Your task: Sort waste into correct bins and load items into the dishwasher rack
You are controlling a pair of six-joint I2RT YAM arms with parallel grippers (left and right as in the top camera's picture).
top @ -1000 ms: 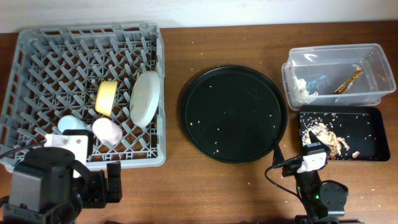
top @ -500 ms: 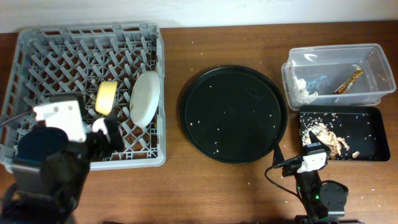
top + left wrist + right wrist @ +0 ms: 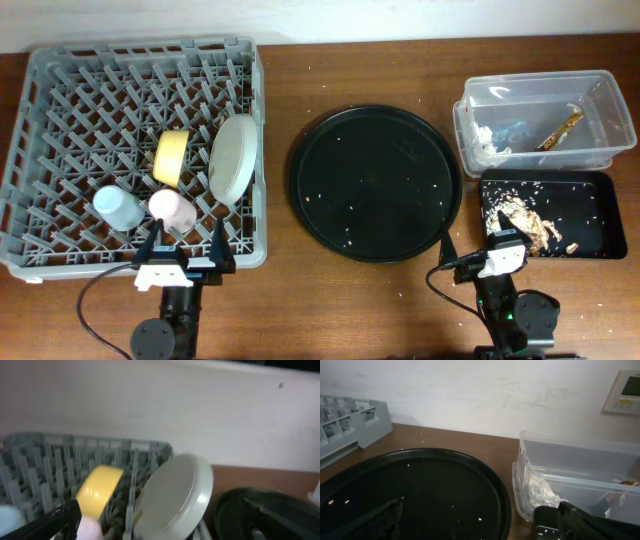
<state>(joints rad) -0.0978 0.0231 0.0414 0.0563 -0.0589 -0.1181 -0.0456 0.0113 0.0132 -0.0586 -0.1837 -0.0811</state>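
Observation:
The grey dishwasher rack (image 3: 60,60) holds the yellow bowl (image 3: 171,156), the white plate (image 3: 232,157) on edge, the light-blue cup (image 3: 117,208) and the pink cup (image 3: 171,209). My left gripper (image 3: 184,248) is open and empty at the rack's front edge; its wrist view shows the bowl (image 3: 98,491) and plate (image 3: 172,495). The clear tub (image 3: 600,90) holds crumpled white paper (image 3: 486,143) and a brown and gold snack wrapper. The black tray (image 3: 600,190) holds food scraps (image 3: 535,225). My right gripper (image 3: 475,250) is open and empty by that tray's front left corner.
A large round black tray (image 3: 375,180) with scattered crumbs lies between the rack and the bins; it also fills the right wrist view (image 3: 420,490) beside the clear tub (image 3: 580,460). Crumbs dot the brown table.
My left arm has come down to the rack's front edge, uncovering the two cups. The right arm has not moved.

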